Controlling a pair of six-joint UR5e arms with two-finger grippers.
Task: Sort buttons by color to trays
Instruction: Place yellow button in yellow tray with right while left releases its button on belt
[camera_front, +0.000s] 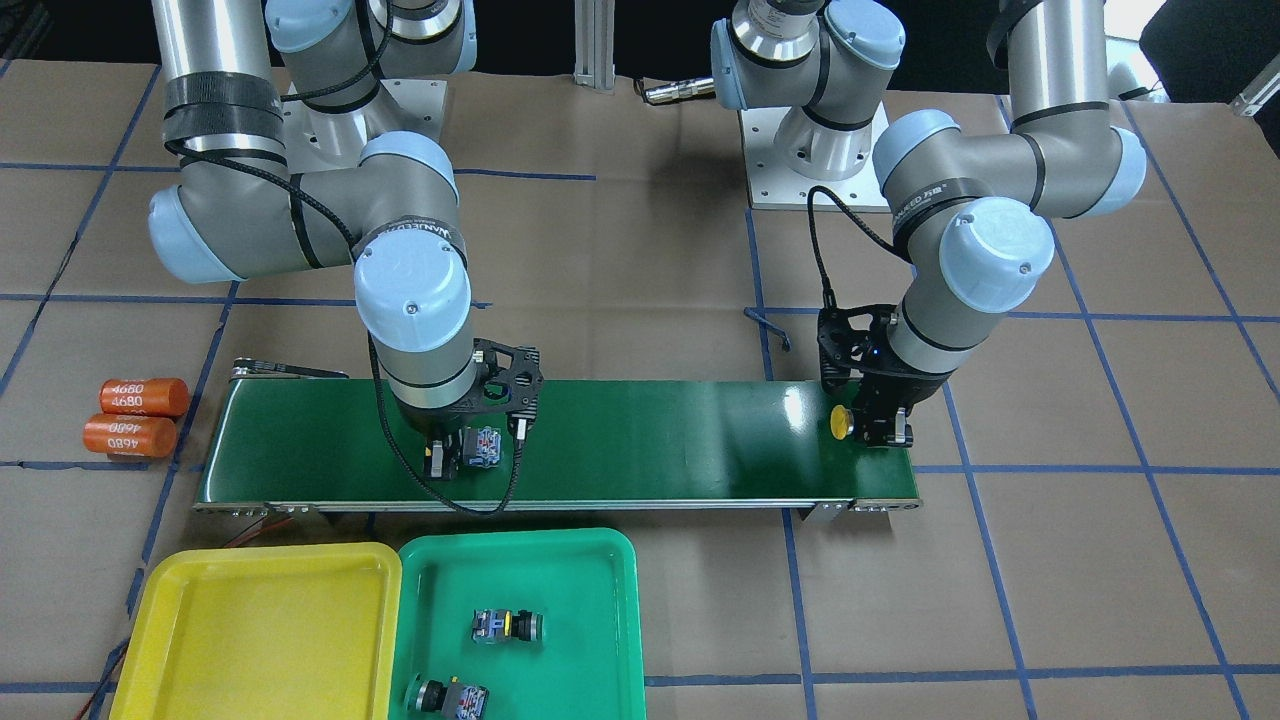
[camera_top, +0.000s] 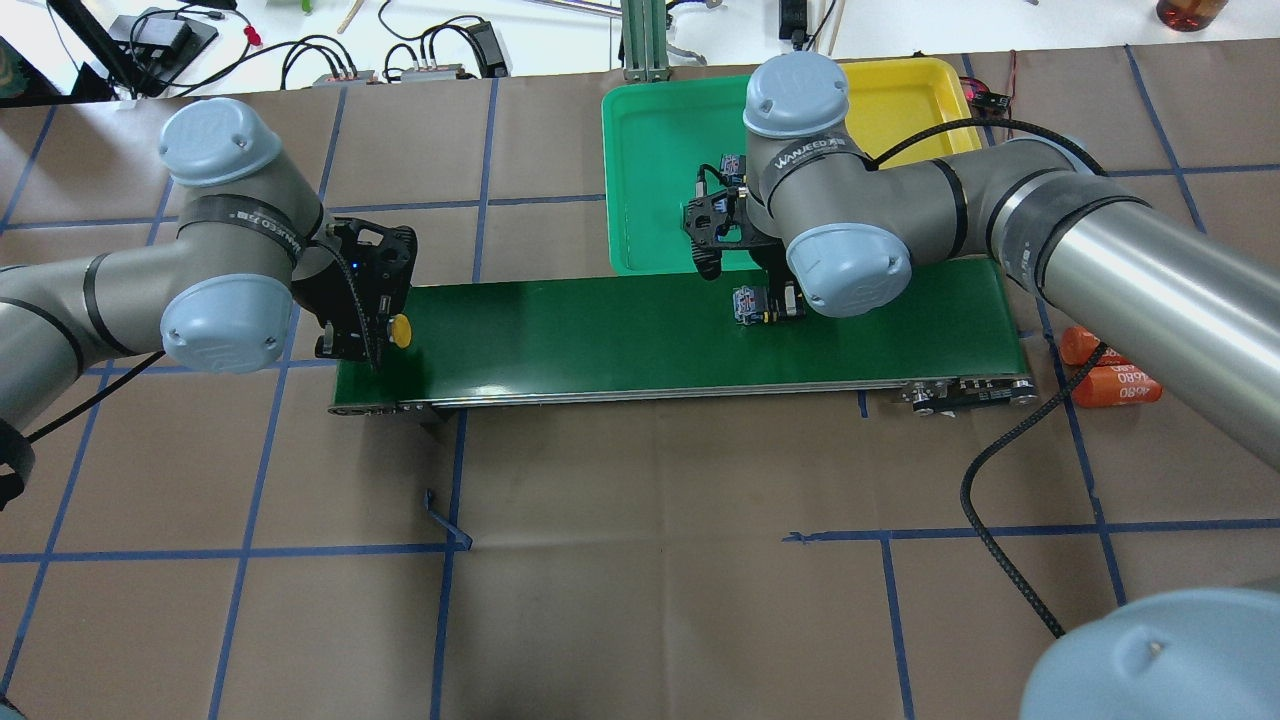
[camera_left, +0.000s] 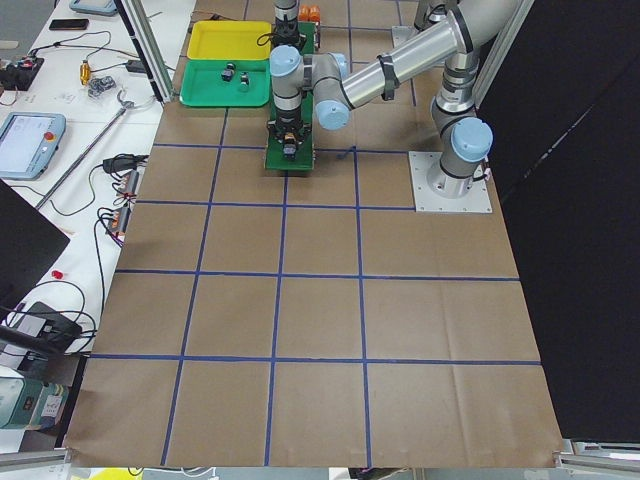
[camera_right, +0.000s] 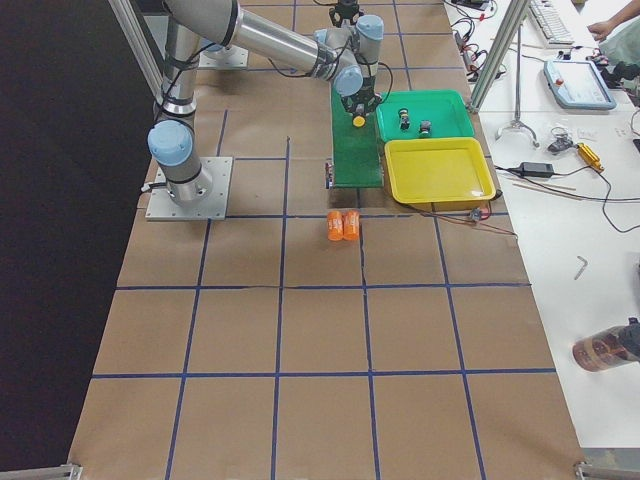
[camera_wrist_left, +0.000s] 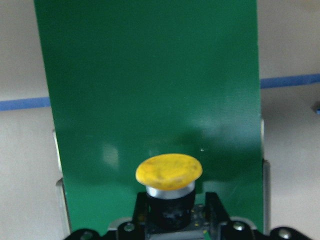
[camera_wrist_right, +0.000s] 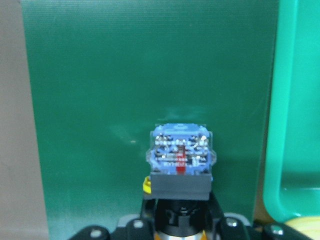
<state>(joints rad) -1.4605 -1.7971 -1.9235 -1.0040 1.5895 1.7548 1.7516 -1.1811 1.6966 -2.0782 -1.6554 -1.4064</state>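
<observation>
My left gripper (camera_front: 882, 428) is opening around the black body of a yellow-capped button (camera_front: 840, 422) over one end of the belt. In the left wrist view its yellow cap (camera_wrist_left: 169, 172) points away from the fingers. My right gripper (camera_front: 452, 452) is closing on another button (camera_front: 485, 445) near the belt's middle. That button's blue terminal end (camera_wrist_right: 180, 152) faces the camera and its cap is hidden. Two more buttons (camera_front: 507, 626) (camera_front: 447, 696) lie in the green tray (camera_front: 600, 560). Beside it, the yellow tray (camera_front: 265, 630) holds nothing.
The long dark green conveyor belt (camera_front: 650, 440) runs across the table under both grippers. Two orange cylinders (camera_front: 140, 415) printed 4680 lie off the belt's end on the right arm's side. Both trays sit side by side along the belt's far side from the robot.
</observation>
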